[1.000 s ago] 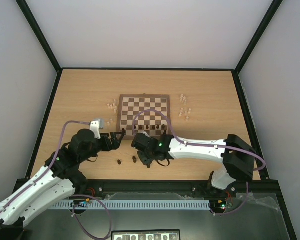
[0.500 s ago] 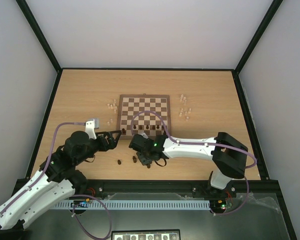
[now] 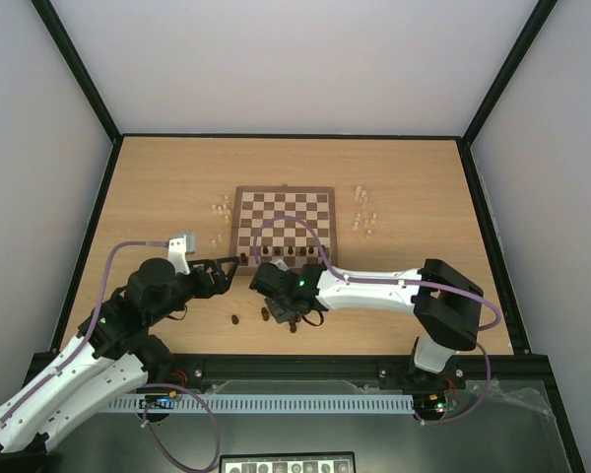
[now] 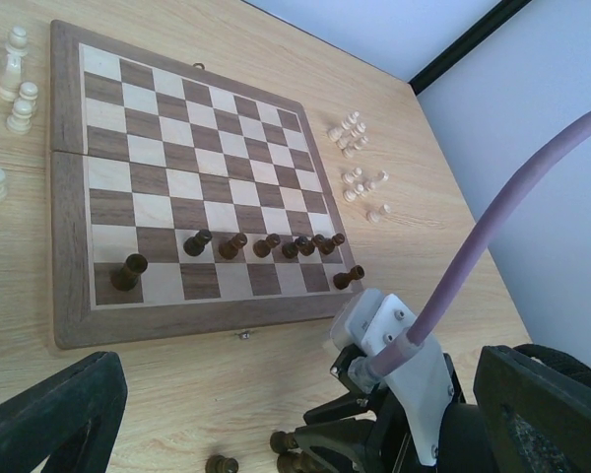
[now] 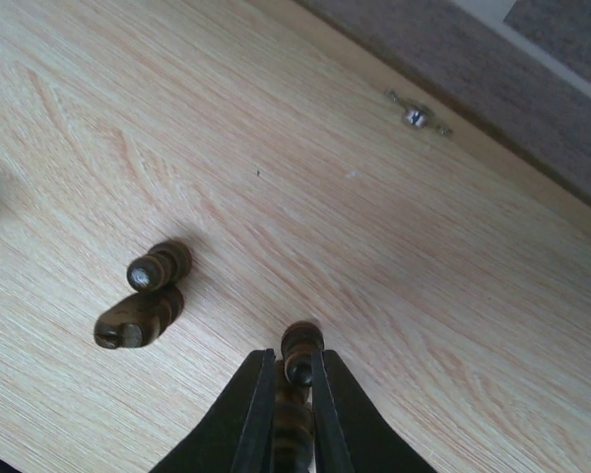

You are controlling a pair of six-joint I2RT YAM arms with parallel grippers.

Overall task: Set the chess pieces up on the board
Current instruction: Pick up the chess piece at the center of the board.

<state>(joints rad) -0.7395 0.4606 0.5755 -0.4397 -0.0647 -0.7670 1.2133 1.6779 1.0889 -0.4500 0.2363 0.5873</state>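
Pickup: right gripper is closing in on a dark piece off-board; left gripper is hanging wide open. Next needs a firm grip and a clean lift, then a carry ahead onto the board.

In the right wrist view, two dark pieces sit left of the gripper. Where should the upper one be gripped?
Grip the dark chess piece by its upper body, from straight above: it appears to stand upright. Set the jaws on the sides facing away from its close neighbour, so neither wedges between them.
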